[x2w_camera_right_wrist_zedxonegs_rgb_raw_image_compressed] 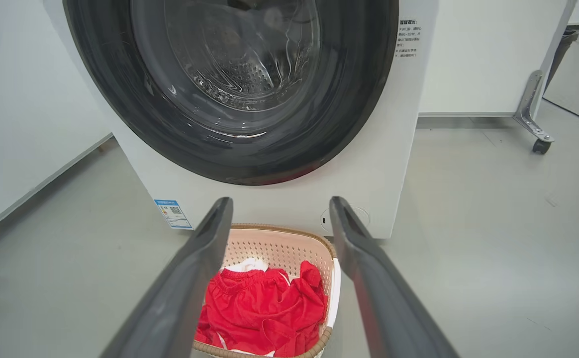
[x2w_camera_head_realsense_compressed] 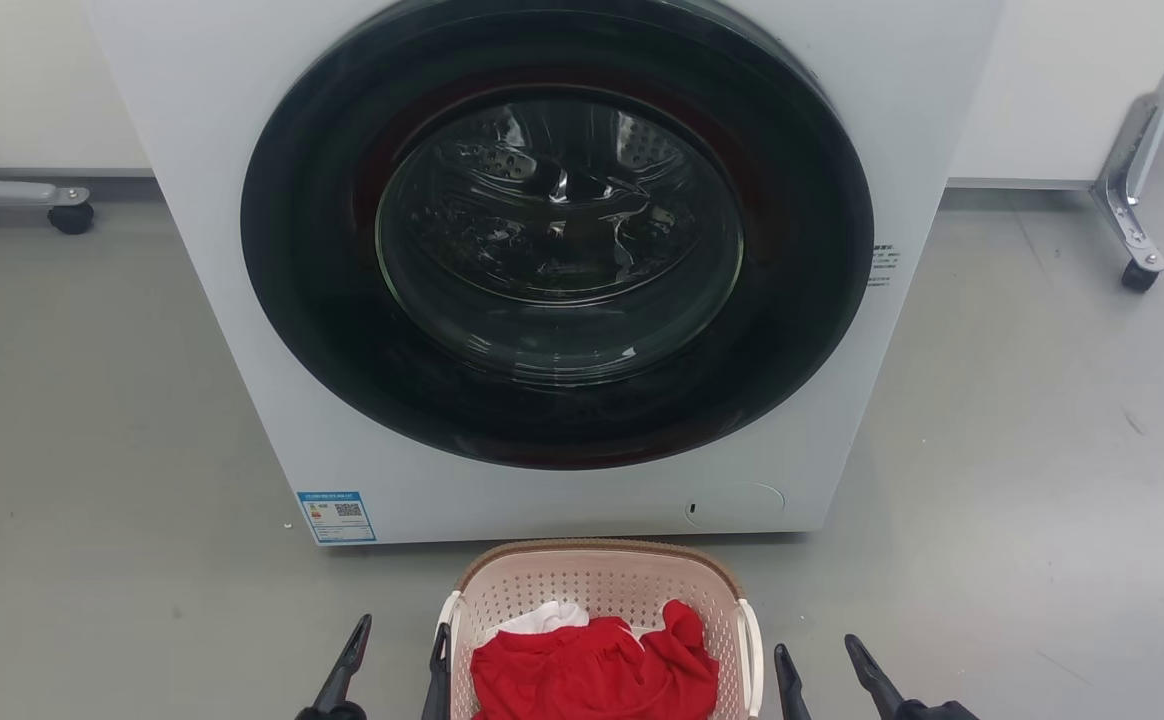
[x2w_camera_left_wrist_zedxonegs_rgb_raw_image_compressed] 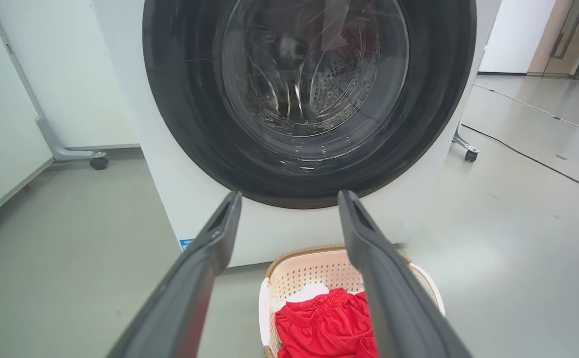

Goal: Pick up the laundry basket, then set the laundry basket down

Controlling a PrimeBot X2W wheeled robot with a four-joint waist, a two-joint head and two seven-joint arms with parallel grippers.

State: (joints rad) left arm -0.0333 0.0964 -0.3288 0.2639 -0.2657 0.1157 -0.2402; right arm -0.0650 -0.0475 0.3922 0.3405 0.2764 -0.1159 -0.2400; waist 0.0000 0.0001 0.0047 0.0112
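My left gripper (x2w_camera_head_realsense_compressed: 400, 628) and right gripper (x2w_camera_head_realsense_compressed: 816, 646) flank the laundry basket (x2w_camera_head_realsense_compressed: 602, 585) on the floor (x2w_camera_head_realsense_compressed: 92, 450) at six o'clock of the washer (x2w_camera_head_realsense_compressed: 232, 300), jaws wide; I judge a lopsided lift could tip it.

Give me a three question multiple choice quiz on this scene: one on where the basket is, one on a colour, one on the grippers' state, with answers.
1. Where is the laundry basket?
A in the drum; B on the floor in front of the washer; C on top of the washer.
2. The biggest garment in it is:
A blue; B green; C red.
3. The left gripper and right gripper are:
A both open; B both shut; C one shut on a handle.

Answers: B, it sits on grey floor below the washer's front. C, red cloth fills its middle. A, each one's jaws stand spread beside the basket.
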